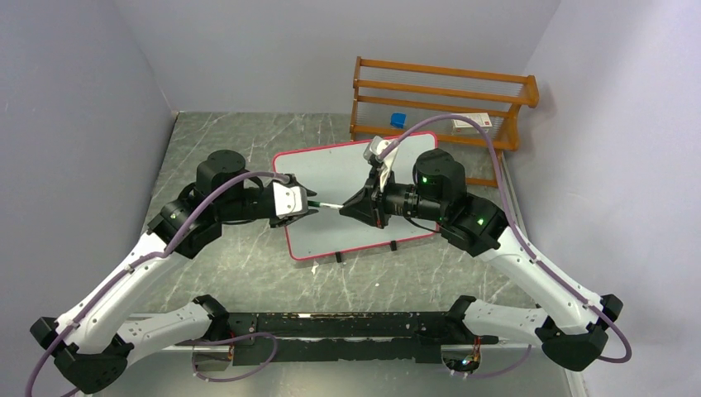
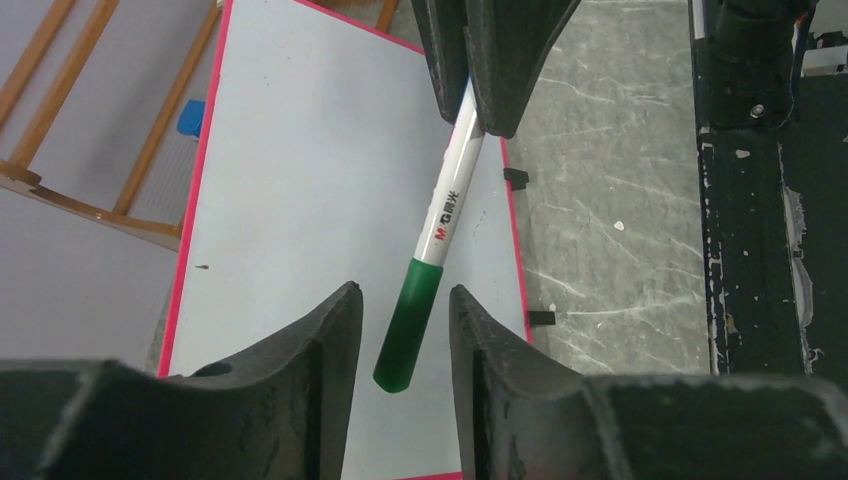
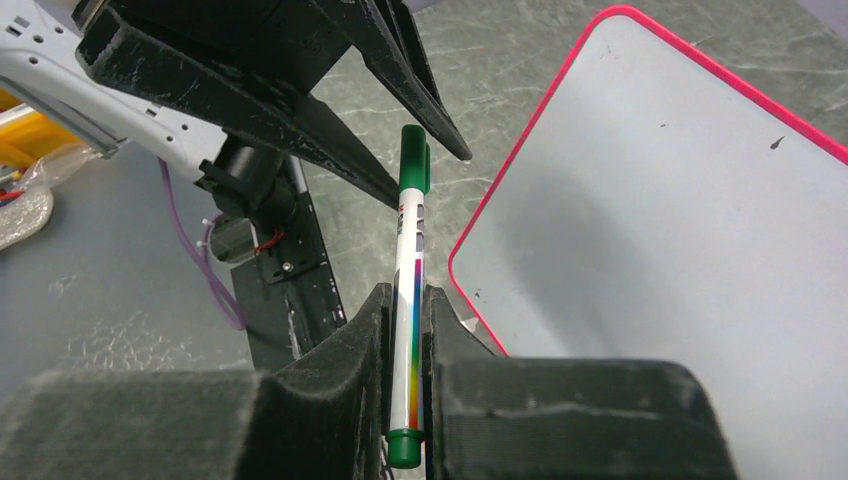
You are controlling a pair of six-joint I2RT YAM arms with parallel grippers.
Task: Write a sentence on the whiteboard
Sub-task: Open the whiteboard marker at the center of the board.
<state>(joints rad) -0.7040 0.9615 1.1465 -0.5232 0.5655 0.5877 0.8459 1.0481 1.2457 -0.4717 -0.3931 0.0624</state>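
The whiteboard (image 1: pixel 347 178) lies flat mid-table, white with a pink-red rim; it also shows in the left wrist view (image 2: pixel 300 180) and the right wrist view (image 3: pixel 680 230). No sentence shows on it, only small specks. My right gripper (image 1: pixel 347 208) is shut on the white barrel of a marker (image 3: pixel 410 270), held level above the board's left part. The marker's green cap (image 2: pixel 408 325) points at my left gripper (image 1: pixel 312 203). The left gripper (image 2: pixel 405 300) is open, its jaws on either side of the cap with gaps on both sides.
A wooden rack (image 1: pixel 438 103) stands at the back right, with a blue object (image 1: pixel 398 120) and a white card (image 1: pixel 473 122) on it. A black rail (image 1: pixel 347 327) runs along the table's near edge. Grey walls close in on the left, back and right.
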